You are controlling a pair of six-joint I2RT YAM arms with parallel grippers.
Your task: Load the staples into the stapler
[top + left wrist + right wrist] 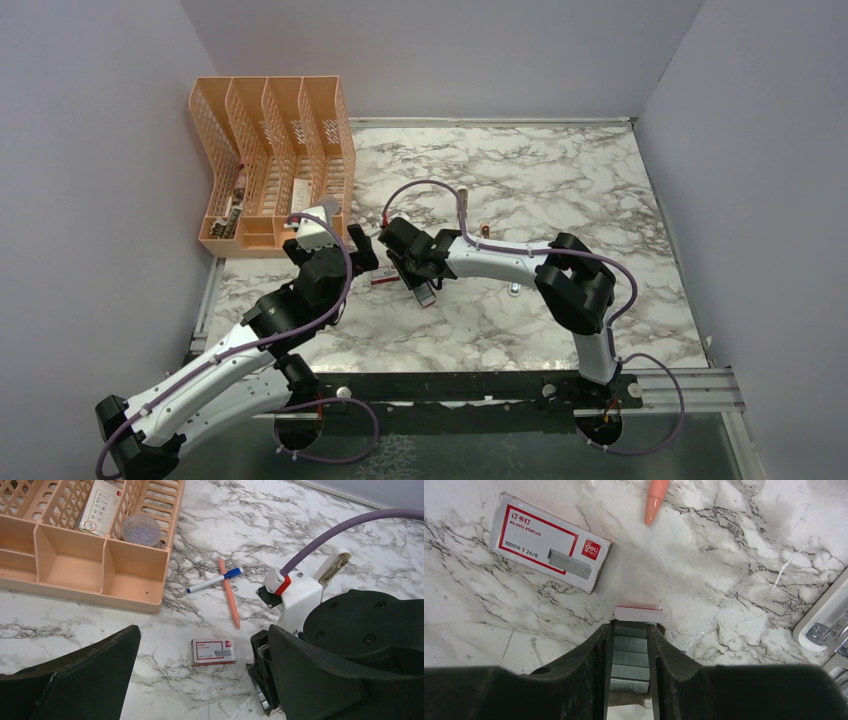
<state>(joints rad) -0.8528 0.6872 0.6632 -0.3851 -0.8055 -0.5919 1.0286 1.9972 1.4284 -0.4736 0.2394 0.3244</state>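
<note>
The staples (629,655), a grey block of strips, lie in an opened cardboard tray on the marble table. My right gripper (630,627) is down over them, and its black fingers (589,665) stand part open on both sides of the block. The red-and-white staple box (549,542) lies just beyond to the left and also shows under my left gripper (200,680), which hovers wide open above the box (213,651). The white stapler (824,620) with silver inner parts lies at the right edge of the right wrist view. In the top view both grippers meet mid-table, the right gripper (400,268) beside the left gripper (350,250).
An orange desk organizer (270,160) stands at the back left, holding a small box and a round container (141,530). An orange pen (228,592) and a blue-capped marker (215,580) lie crossed beyond the staple box. Walls close in on three sides.
</note>
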